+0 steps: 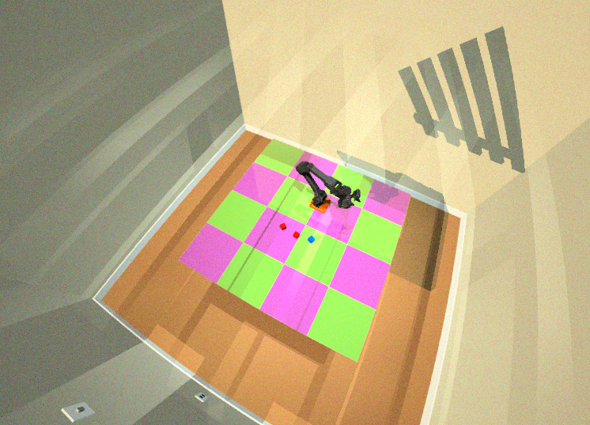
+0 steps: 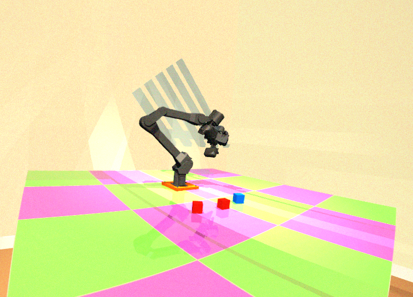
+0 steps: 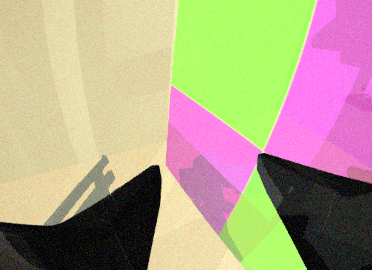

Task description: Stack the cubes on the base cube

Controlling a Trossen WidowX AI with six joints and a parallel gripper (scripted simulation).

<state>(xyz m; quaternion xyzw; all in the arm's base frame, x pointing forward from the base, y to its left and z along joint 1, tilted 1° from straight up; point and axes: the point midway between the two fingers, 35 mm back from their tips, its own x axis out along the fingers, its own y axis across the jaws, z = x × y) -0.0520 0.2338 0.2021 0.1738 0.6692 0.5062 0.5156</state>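
Cream walls (image 1: 361, 62) meet at a corner, one carrying the slatted grey shadow (image 1: 464, 96) of bars. A checkered mat (image 1: 238, 215) of green and magenta squares lies on an orange-brown wood floor (image 1: 266, 363) edged by pale skirting (image 1: 452, 286). Broad light bands cross everything.

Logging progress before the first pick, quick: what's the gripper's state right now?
Gripper: open partway, holding nothing, raised well above the cubes.

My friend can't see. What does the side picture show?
A dark robot arm holds its open, empty gripper high above a pink-and-green checkered floor. Two red cubes and a blue cube sit untouched in a row in front of its orange base plate.
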